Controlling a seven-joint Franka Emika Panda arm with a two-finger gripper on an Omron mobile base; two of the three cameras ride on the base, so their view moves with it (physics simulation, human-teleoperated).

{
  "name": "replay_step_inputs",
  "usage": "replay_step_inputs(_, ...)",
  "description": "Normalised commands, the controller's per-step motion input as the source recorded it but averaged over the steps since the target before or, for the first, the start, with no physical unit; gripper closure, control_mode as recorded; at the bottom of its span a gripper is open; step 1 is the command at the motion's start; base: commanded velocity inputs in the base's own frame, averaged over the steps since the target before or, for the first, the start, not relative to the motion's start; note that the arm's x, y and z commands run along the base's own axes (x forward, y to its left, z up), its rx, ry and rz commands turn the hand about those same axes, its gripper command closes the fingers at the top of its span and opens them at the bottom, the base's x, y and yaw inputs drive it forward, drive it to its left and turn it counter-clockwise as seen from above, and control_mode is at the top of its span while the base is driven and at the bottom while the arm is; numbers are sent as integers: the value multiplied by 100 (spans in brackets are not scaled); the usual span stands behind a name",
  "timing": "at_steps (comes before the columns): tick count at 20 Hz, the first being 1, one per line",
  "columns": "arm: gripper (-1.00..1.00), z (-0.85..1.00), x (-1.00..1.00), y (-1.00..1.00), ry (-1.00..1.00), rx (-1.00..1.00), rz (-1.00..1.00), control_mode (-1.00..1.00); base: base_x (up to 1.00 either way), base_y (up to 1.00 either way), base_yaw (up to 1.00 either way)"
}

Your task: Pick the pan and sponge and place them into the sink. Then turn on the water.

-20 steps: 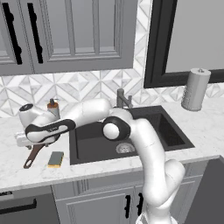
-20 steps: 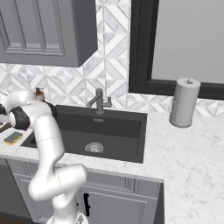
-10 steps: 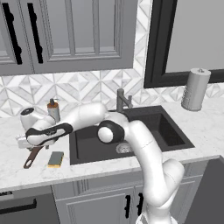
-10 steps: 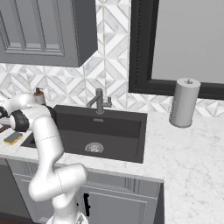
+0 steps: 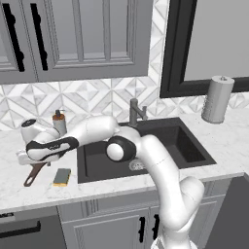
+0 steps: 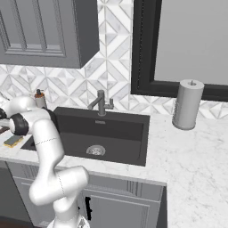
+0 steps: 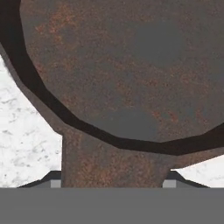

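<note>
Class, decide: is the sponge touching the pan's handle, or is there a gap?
Apart. In the left base view the sponge lies on the counter with a strip of white marble showing between it and the pan handle to its left.

So over the last second the arm just sank lower on the left side of the table, bringing the tool [image 7: 112, 183] right down at the pan [image 7: 118, 74]. Its fingertips [image 7: 52, 180] now sit either side of the handle where it meets the bowl.
</note>
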Motion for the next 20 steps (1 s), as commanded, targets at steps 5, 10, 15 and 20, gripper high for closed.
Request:
replay_step_inputs(5, 100, -10, 1, -42, -1, -2, -3, -100, 0, 0, 0)
replay_step_inputs(10, 100, 27, -5, -73, -4, 0, -14, -100, 0, 0, 0)
replay_step_inputs(15, 100, 34, -6, -70, -10, 6, -21, -100, 0, 0, 0)
replay_step_inputs(20, 100, 9, -10, -93, -3, 6, -32, -100, 0, 0, 0)
